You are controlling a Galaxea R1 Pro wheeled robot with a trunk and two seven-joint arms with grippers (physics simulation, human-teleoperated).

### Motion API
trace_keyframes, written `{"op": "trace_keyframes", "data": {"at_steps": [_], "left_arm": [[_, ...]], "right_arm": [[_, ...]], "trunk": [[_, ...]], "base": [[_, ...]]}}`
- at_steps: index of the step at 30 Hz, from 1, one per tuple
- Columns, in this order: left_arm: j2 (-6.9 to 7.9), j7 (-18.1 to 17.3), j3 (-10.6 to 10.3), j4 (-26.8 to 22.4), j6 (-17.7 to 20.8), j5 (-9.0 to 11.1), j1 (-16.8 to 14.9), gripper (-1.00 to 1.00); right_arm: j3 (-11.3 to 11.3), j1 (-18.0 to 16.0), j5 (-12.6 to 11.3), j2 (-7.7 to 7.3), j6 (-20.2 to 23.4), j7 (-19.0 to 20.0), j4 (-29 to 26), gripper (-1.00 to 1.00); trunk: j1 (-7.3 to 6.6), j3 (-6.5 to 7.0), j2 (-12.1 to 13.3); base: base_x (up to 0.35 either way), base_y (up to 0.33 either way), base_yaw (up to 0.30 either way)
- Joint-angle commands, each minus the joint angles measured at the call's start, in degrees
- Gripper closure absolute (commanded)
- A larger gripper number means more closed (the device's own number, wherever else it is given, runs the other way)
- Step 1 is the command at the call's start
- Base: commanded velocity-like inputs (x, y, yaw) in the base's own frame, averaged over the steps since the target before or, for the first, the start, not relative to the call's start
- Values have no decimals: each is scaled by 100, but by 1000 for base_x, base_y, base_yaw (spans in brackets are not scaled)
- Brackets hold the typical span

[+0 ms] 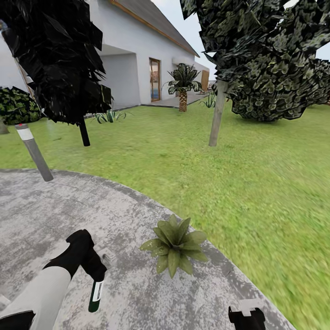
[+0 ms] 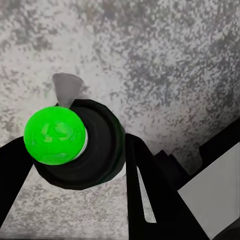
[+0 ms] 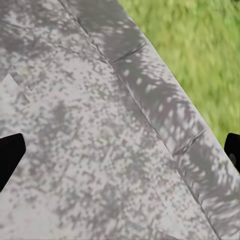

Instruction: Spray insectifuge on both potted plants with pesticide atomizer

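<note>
While clamped: left hand (image 1: 94, 270) on atomizer (image 1: 96, 295)

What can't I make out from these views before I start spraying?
- Pesticide atomizer: in the head view the left gripper covers its top, so where the nozzle points is unclear there; the left wrist view shows its bright green knob, grey nozzle and dark body.
- Right gripper: cut off by the head view's bottom edge.
- Plants: one rosette is visible on the paving; I can't find the second.
</note>
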Motion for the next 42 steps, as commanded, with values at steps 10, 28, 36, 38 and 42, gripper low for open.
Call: {"op": "trace_keyframes", "data": {"at_steps": [10,28,36,38,42], "left_arm": [[-25,-49,28,-5,57,-44,-4,100],[-36,-75,50,3,67,-44,-4,100],[-44,-75,35,4,65,-44,5,100],[-44,-81,40,4,65,-43,5,100],[-32,-79,40,4,58,-44,5,100]], "right_arm": [[-41,-2,75,-44,-28,-19,10,-100],[-44,-6,62,-29,-22,-28,4,-100],[-49,-4,57,-10,-22,-28,3,-100],[-49,-6,57,-10,-22,-28,2,-100],[-49,-5,59,-10,-22,-26,2,-100]], "trunk": [[-1,-5,-2],[-1,-6,-2],[-1,-6,-2],[-1,-6,-2],[-1,-6,-2]], "base": [[190,-220,130],[65,-306,40],[203,-271,53],[160,-195,232],[38,-46,268]]}}
